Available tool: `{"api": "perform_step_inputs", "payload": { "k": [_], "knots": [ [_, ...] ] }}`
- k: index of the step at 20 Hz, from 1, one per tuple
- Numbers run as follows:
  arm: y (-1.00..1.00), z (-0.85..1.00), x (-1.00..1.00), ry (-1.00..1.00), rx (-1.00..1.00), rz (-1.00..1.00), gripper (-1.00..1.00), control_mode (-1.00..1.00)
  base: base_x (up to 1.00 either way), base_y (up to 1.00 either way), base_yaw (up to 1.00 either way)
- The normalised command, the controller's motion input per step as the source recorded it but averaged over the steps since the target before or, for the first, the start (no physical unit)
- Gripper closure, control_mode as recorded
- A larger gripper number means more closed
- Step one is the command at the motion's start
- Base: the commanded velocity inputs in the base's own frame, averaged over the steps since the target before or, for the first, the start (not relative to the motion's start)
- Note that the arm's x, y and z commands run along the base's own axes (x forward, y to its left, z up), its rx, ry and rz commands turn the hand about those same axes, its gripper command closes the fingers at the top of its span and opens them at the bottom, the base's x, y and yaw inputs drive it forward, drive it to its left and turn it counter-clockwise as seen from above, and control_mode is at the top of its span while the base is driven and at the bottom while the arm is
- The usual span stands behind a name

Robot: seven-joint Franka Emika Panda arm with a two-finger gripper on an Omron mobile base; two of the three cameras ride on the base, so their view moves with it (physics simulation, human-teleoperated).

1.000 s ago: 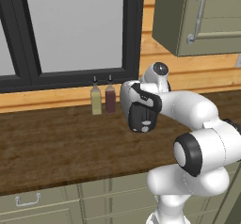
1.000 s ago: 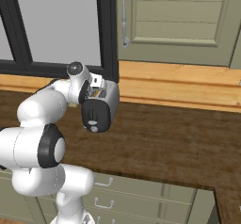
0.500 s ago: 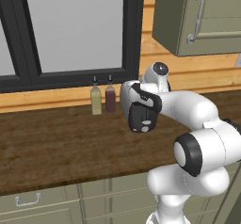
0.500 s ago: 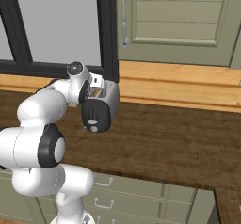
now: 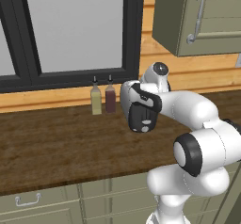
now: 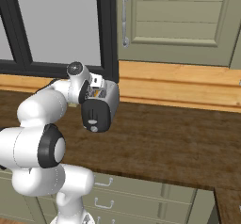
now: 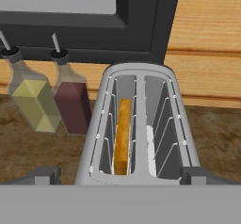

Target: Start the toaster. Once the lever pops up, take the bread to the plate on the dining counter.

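Observation:
The silver toaster (image 6: 104, 103) stands on the dark wood worktop (image 6: 179, 138), its black end panel and white knob facing the base; the toaster (image 5: 140, 116) is half covered by my arm. From above, the toaster (image 7: 136, 124) shows two slots. The bread (image 7: 123, 136) stands on edge deep in the left slot. My gripper (image 7: 121, 173) hovers just above the toaster's near end, open wide, with its left fingertip outside the left side and its right one over the right rim. The lever is too small to pick out on the panel. The plate and the dining counter are out of view.
Two small bottles, one yellow (image 7: 33, 103) and one dark red (image 7: 70, 105), stand left of the toaster by the window sill. A wall cabinet (image 5: 197, 16) hangs at upper right. Olive drawers (image 6: 141, 195) run under the worktop.

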Motion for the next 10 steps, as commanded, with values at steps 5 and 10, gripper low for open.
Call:
{"api": "perform_step_inputs", "payload": {
  "k": [5, 10],
  "knots": [
    [0.00, 0.00, 0.00, 0.00, 0.00, 0.00, -1.00, -1.00, 0.00, 0.00, 0.00],
    [0.00, 0.00, 0.00, 0.00, 0.00, 0.00, -1.00, -1.00, 0.00, 0.00, 0.00]
  ]
}}
